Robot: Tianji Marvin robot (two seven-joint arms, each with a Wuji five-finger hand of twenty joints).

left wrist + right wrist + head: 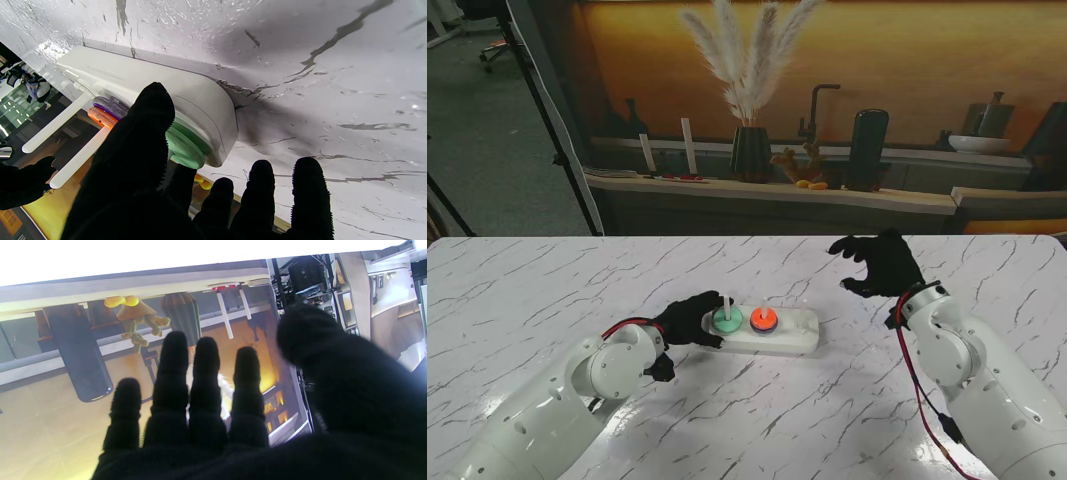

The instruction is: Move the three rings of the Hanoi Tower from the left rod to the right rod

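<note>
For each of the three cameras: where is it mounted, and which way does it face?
Stand: above the shoulders, facing down on the marble table; both arms, left hand, right hand.
Left wrist: along the fingers at the white base and green ring.
Right wrist: along the open hand toward the back shelf.
Stand and left wrist share the tower.

Your left arm reaches in from the near left corner, elbow bent, and its black-gloved left robot hand [691, 320] lies low with the palm down. Its thumb [146, 133] is stretched forward and the four fingers [262, 186] are spread apart, gripping nothing. Your right arm rises from the near right corner, and the right robot hand [879, 262] hovers with loosely curled, separated fingers [173, 373], empty.
</note>
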